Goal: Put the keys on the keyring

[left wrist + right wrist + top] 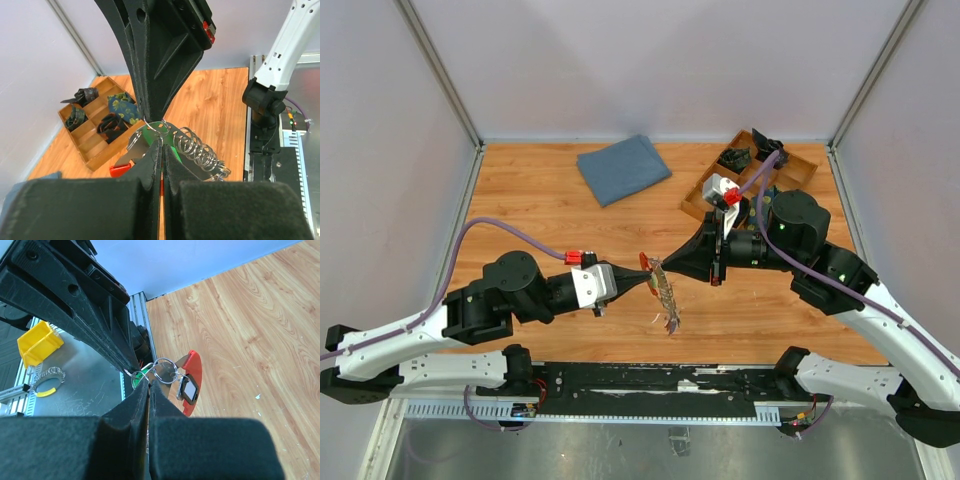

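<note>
Centrally above the counter [550, 215], two hands meet tip to tip: left hand [646, 281] and right hand [667, 266], both pinched shut. One red keyring [646, 261] sits at the tips. One bunch of keys [668, 298] dangles just nearer, too clustered to count.

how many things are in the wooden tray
4 seen in the tray, left wrist view: black bundle upper left, floral bundle upper right, dark bundle lower left, black-red bundle lower right. Others may be hidden.
</note>
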Available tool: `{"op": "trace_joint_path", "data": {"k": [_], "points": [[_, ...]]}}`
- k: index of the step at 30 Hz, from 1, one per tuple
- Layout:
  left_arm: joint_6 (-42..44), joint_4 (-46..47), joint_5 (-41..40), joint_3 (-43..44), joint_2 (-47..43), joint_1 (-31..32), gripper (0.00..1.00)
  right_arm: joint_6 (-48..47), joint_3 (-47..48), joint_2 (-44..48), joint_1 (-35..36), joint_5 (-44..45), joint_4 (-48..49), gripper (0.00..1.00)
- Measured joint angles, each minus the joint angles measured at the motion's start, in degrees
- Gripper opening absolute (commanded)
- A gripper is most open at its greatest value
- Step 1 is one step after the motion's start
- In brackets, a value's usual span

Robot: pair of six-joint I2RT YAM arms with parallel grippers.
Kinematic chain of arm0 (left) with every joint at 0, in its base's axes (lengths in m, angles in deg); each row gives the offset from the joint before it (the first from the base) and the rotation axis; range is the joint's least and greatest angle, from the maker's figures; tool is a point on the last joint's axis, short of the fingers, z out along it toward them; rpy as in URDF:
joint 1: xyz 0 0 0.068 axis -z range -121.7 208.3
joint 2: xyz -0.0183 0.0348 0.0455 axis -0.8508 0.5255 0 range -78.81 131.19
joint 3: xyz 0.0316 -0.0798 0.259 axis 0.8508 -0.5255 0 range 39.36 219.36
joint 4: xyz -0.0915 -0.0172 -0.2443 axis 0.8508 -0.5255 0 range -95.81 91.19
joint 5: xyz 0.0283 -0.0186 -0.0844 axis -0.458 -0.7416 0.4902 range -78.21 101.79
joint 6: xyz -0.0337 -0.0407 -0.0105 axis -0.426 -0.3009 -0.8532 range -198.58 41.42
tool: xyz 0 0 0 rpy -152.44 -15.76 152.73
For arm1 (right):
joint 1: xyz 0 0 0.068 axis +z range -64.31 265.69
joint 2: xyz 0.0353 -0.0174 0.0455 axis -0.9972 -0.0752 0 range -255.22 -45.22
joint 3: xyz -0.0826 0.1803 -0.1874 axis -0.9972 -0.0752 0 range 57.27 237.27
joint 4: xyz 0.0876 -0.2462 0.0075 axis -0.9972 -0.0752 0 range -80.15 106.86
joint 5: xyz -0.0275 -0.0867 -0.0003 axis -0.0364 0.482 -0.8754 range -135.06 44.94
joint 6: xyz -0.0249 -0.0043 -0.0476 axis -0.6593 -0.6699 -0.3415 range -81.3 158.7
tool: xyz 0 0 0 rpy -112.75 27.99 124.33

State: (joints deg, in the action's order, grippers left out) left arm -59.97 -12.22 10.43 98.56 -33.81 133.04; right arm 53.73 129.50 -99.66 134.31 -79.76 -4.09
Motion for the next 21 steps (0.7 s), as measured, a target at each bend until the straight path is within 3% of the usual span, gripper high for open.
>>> {"op": "trace_joint_path", "data": {"k": [21], "points": [[0.66,0.24,-5.42,0.00,1.27,-0.02,0.01,6.71,-1.88,0.39,0.00,7.34,1.95,0.00]]}}
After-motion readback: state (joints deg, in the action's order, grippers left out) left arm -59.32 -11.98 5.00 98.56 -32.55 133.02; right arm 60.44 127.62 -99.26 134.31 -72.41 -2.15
